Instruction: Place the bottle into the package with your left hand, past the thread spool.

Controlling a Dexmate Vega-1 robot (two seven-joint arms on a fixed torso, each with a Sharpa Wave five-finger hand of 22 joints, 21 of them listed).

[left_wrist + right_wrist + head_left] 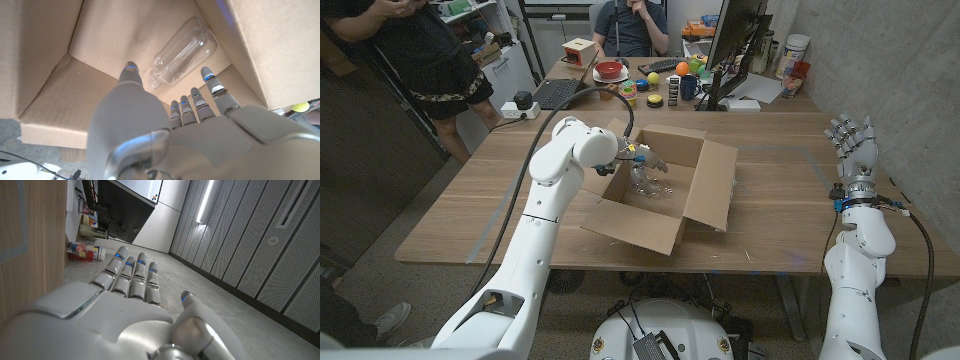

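Clear, empty plastic bottle (184, 54) lies on its side on the floor of the open brown cardboard box (712, 190), just beyond the spread, empty left hand (200, 130) — likely light, slick, crushable, best taken round the smooth body; right hand (852, 146) open, raised, well apart from the box.

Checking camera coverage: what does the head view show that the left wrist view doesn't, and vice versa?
Head view alone: the wooden table, the raised right robot hand with fingers apart, the cardboard box's open flaps from outside, people behind the table.

Left wrist view alone: the box's inner walls up close, and the clear plastic bottle lying on its side, apart from the fingertips.

Both: the left robot hand over the box, open, and the bottle inside.
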